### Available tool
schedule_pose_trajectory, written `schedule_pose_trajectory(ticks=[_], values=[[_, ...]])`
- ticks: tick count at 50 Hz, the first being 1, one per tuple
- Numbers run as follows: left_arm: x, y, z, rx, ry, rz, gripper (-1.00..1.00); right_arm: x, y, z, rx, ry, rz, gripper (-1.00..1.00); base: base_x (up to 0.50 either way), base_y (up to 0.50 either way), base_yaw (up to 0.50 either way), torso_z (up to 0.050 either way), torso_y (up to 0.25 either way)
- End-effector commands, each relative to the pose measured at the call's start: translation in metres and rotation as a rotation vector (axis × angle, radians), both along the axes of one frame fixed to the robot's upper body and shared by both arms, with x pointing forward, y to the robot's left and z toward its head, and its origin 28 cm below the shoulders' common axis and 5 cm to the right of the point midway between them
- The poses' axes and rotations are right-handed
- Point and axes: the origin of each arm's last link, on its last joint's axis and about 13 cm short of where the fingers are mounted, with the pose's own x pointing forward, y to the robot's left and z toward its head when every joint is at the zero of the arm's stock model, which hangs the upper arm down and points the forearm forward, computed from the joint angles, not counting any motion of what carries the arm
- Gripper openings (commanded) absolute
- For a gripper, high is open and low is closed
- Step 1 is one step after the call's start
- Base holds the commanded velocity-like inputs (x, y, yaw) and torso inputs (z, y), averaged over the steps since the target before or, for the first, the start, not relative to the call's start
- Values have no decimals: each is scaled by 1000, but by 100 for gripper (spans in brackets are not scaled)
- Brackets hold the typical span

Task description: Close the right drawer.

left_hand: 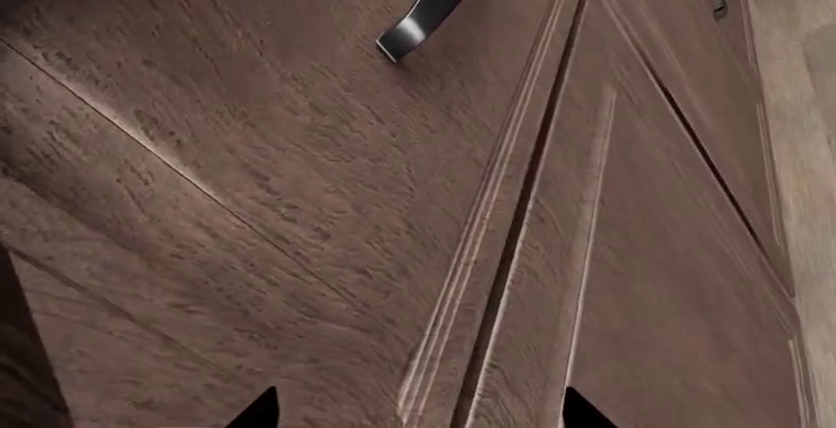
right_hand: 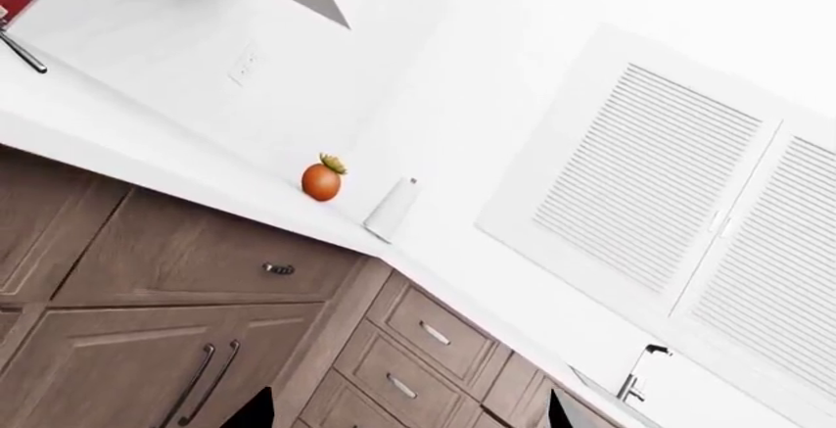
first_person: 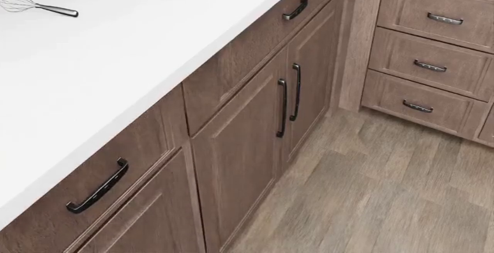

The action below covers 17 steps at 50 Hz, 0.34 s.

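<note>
- Showing matt grey-brown wood grain on the right drawer [first_person: 247,44], doors [first_person: 239,154] and stacked drawers [first_person: 428,62].
- Gleaming as dark glossy metal on the handles [first_person: 295,9].
- Lying smooth, plain white across the counter [first_person: 115,62].
- Glinting as thin wire metal in the whisk [first_person: 34,3].
- Running in matt wood-look planks over the floor [first_person: 386,195].

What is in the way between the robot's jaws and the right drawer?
Nothing visible is. The head view shows no object in front of the right drawer, and no arm. The left gripper, jaws apart, faces bare cabinet wood up close; the right gripper sees it across open air.
</note>
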Motion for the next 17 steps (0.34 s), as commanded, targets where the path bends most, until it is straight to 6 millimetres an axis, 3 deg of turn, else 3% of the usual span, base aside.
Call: schedule_pose_trajectory(ticks=[1,8,10,11,13,14,15,16,17], values=[[-4,45,11,-34,-83,378,100,0,0,2,-3,-7,2,100,4,2,4,0,0],[-6,50,12,-25,-84,417,100,0,-1,3,-2,-15,-2,100,5,-1,4,0,0],[-5,47,13,-64,-101,359,100,0,0,2,3,-13,2,100,4,2,4,0,0],[-4,45,14,-103,-99,339,100,0,0,2,16,-9,12,100,3,2,4,0,0],[4,51,14,-497,14,594,100,3,0,3,26,-4,15,100,1,1,2,0,0],[-3,60,18,-234,-53,454,100,9,-1,4,36,-7,22,100,0,0,0,0,0],[-1,44,18,-137,-179,337,100,12,-2,5,41,-9,23,100,6,-11,0,0,0],[0,39,12,-247,-77,390,100,14,-2,5,51,-13,25,100,0,0,0,0,0],[12,48,18,-456,-35,542,100,20,-4,7,64,-22,28,100,0,0,0,0,0]])
